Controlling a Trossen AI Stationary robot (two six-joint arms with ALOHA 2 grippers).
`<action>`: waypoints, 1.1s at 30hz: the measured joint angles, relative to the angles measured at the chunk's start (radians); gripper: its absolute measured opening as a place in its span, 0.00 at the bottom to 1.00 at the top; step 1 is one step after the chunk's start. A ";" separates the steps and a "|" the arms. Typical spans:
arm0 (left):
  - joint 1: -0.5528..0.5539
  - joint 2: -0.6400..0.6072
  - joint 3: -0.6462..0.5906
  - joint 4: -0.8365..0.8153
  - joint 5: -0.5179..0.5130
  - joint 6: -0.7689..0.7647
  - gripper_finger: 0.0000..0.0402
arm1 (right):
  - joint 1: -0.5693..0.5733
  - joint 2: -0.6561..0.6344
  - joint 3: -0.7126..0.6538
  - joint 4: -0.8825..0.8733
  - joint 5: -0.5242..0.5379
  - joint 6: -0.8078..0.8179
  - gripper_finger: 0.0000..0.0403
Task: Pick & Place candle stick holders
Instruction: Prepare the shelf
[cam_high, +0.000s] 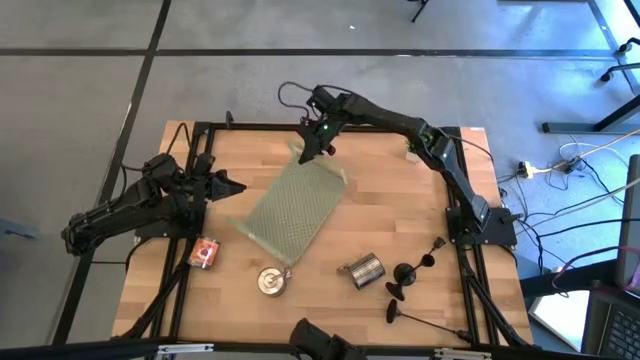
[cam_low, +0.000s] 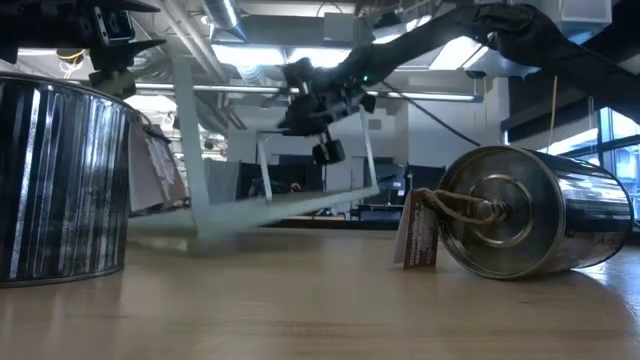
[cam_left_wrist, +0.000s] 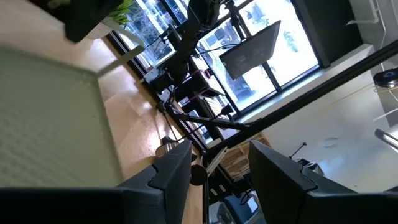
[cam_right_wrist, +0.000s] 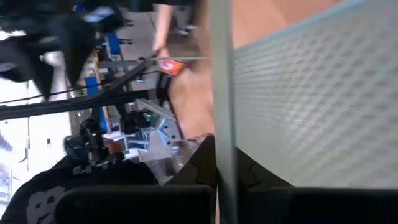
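Candle stick holders (cam_high: 412, 272) lie toppled at the table's near right corner, and neither gripper has one.

Three black holders, thin stems on round flared bases, lie on their sides just right of a silver tin can (cam_high: 364, 269), close together. Up at the far edge, the right gripper (cam_high: 318, 140) comes in on a long outstretched arm and is clamped shut on the far rim of a pale green mesh tray (cam_high: 292, 207), which sits tilted, its far end raised off the wooden table (cam_high: 400, 210). Over on the left, the left gripper (cam_high: 228, 186) hovers just beside the tray's left edge, fingers parted, holding nothing. Another can (cam_high: 271, 281) stands near the front edge, with an orange box (cam_high: 204, 252) to its left.
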 joint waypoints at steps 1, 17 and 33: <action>0.000 0.000 0.000 0.000 0.000 -0.001 0.39 | -0.001 -0.013 0.000 0.014 -0.002 0.005 0.00; 0.000 0.000 0.000 0.000 -0.008 0.002 0.39 | -0.003 -0.191 0.000 0.121 0.102 0.087 0.00; 0.000 0.000 0.000 0.019 -0.039 0.018 0.39 | -0.003 -0.320 0.000 0.204 0.226 0.143 0.00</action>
